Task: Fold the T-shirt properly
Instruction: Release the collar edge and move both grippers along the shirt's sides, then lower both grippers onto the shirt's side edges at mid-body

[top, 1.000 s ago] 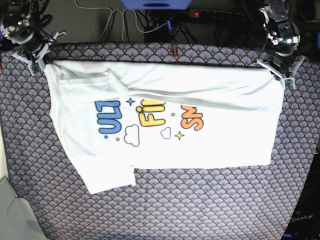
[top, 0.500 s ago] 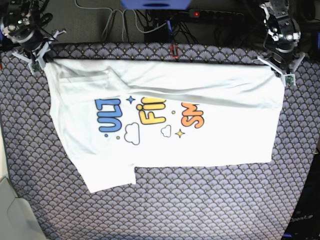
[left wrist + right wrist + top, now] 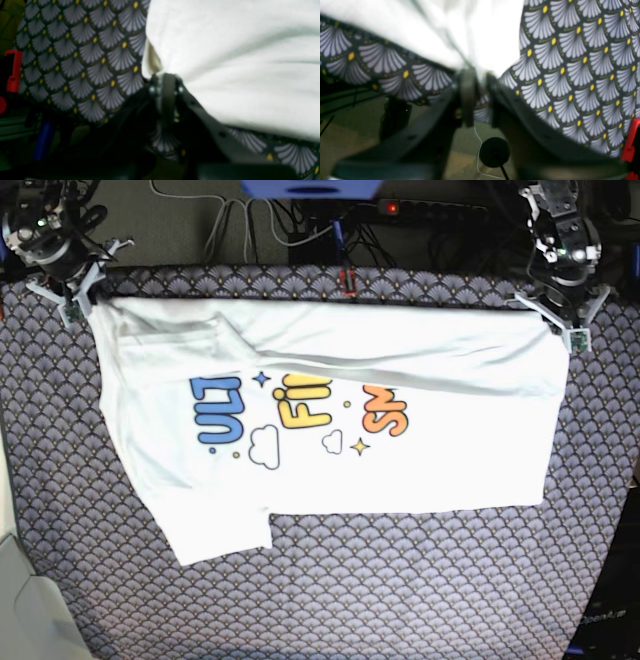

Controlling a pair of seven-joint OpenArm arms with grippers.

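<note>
Scallop-patterned cloth (image 3: 400, 580) underlies the smooth white T-shirt (image 3: 440, 470), partly folded.

The base camera looks almost straight down from well above onto the dark cloth patterned with grey fans and yellow dots (image 3: 400, 580), taking in the whole white printed T-shirt (image 3: 440, 470) spread on it. The left wrist camera sits very near the cloth (image 3: 82, 62), facing along its own blurred fingers to the shirt's edge (image 3: 237, 62). The right wrist camera is as near, facing another edge (image 3: 482, 37). All three views share the shirt and the cloth (image 3: 570, 75).
</note>
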